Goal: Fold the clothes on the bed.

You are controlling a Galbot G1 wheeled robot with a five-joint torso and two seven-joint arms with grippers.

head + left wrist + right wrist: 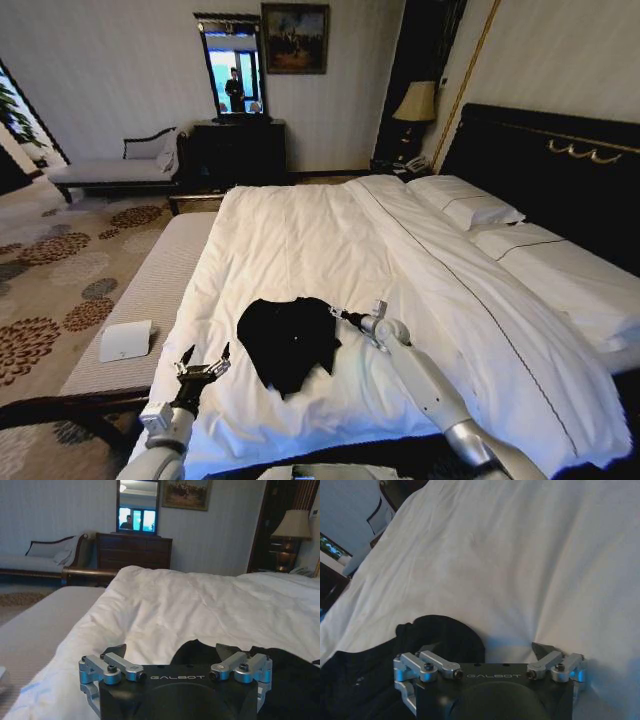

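Note:
The clothes are one black T-shirt (288, 340), lying crumpled on the near part of the bed's white duvet (300, 240). My right gripper (343, 316) hovers at the shirt's right edge, open. In the right wrist view, the right gripper (482, 650) has one finger over the black shirt (365, 680) and the other over white bedding. My left gripper (205, 360) is open just left of the shirt, near the bed's edge. The left wrist view shows the left gripper (171, 651) holding nothing, with the shirt (292, 677) just beyond it.
A grey padded bench (150, 290) runs along the bed's left side with a white box (125, 341) on it. Pillows (465, 200) and the dark headboard (540, 160) are at the right. A chaise lounge (110, 170), dresser (238, 152) and lamp (418, 102) stand by the far wall.

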